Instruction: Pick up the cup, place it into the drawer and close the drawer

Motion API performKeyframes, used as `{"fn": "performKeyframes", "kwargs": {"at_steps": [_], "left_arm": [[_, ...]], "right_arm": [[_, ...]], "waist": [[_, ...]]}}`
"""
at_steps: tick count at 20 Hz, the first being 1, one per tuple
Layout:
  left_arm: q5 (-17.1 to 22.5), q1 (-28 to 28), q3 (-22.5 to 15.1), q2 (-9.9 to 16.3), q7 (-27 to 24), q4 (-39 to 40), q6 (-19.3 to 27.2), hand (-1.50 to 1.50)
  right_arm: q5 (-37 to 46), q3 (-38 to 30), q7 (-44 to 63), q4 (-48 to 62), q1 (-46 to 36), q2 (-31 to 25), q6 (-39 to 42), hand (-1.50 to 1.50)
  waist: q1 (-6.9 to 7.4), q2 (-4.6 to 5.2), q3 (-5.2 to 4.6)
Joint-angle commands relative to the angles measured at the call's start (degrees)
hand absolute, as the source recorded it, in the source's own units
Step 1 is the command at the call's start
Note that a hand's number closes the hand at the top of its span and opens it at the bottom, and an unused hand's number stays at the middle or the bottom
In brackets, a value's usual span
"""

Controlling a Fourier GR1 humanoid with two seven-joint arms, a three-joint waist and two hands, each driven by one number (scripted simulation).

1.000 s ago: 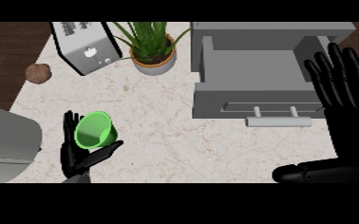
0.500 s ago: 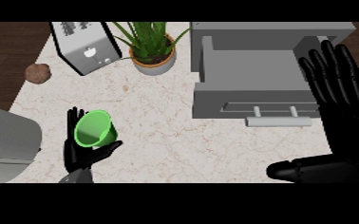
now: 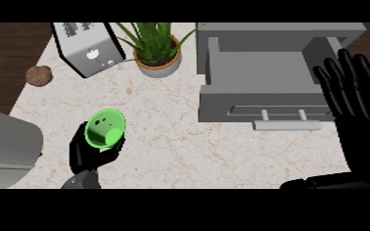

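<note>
From the head view, looking steeply down on the pale marbled tabletop (image 3: pixel 180 142), and the green cup (image 3: pixel 105 127) is right there at lower left, tipped so its open mouth faces up toward us, two small dark spots showing inside. The left hand (image 3: pixel 92 152) has it: black fingers and thumb curled round the cup from below and from its sides, the grey forearm coming in from the lower edge. The cup sits well apart from the drawer (image 3: pixel 264 85), which is over at upper right, a grey box pulled out and open, its inside bare and grey, its front panel facing the near side. On that front panel, a light bar handle (image 3: pixel 287 124) sticks out on two short posts. Over at the far right edge, the right hand (image 3: pixel 347 88) stands upright with fingers straight and spread wide, holding nothing, showing just beside the drawer's right wall and overlapping its corner; whether it touches the wall I cannot tell. Its dark palm runs down along the right edge to the bottom corner. Across the back of the tabletop: a silver toaster (image 3: pixel 86 49) tilted at upper left, a potted plant (image 3: pixel 157 54) with long green leaves just beside it, between the toaster and the drawer. A small brown lump (image 3: pixel 38 75) lies at the left edge, near the toaster. A grey rounded shape (image 3: pixel 18 149) fills the lower left corner, just beside the left hand.
</note>
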Motion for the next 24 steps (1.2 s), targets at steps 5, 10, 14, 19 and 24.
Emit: {"fn": "performKeyframes", "kwargs": {"at_steps": [5,10,14,19,24], "left_arm": [[-1.07,-2.15,1.29,-0.25,-7.14,0.03,5.05,1.5],[-3.23,-3.41,-1.85,4.19,-4.37,1.44,-4.42,1.5],[-1.78,-4.97,-2.84,3.77,-0.59,-4.68,-5.72,1.5],[-3.46,0.86,-8.26,2.99,2.08,-15.77,-7.87,1.5],[-3.36,3.17,-13.46,0.23,14.6,-33.29,-2.53,1.5]], "right_arm": [[-1.07,-1.91,0.57,0.32,-2.02,-0.76,-0.27,-1.5],[-1.42,-0.69,0.08,-0.19,0.07,-0.23,0.76,-1.5],[0.53,-0.77,-1.64,3.81,-2.58,-0.31,0.35,-1.5],[-0.95,-1.05,-2.49,-0.18,4.52,-0.57,2.44,-1.5],[0.59,-1.14,0.41,1.12,-0.75,0.14,-0.94,-1.5]], "waist": [[0.06,0.0,0.01],[-0.25,0.05,-0.02],[0.18,-0.02,0.01],[0.3,-0.28,0.08],[1.06,-0.38,0.11]]}}
